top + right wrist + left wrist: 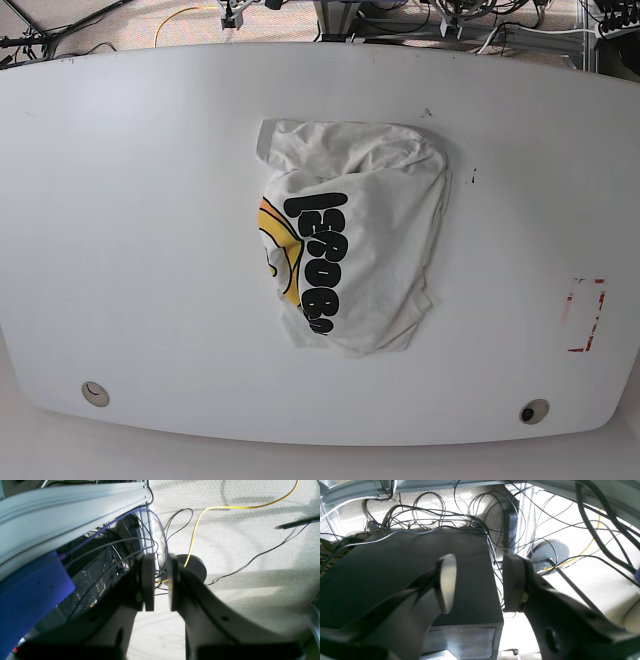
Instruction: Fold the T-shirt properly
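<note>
T-shirt [350, 255] lies roughly folded at frame centre on white table [130, 200], print showing at its left. Left gripper [480, 582] stands wide and empty, right gripper [158, 582] narrow, empty; both off-table. Fold looks near done; next move likely squaring edges

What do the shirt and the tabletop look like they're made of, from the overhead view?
The T-shirt: soft woven or knit fabric, likely cotton, matte white; it creases and bunches in loose folds, and the black lettering with the yellow graphic looks printed flat on it. The table: a hard, smooth white sheet, maybe laminate or painted board, with a faint sheen and no visible grain; the exact material cannot be told.
</note>
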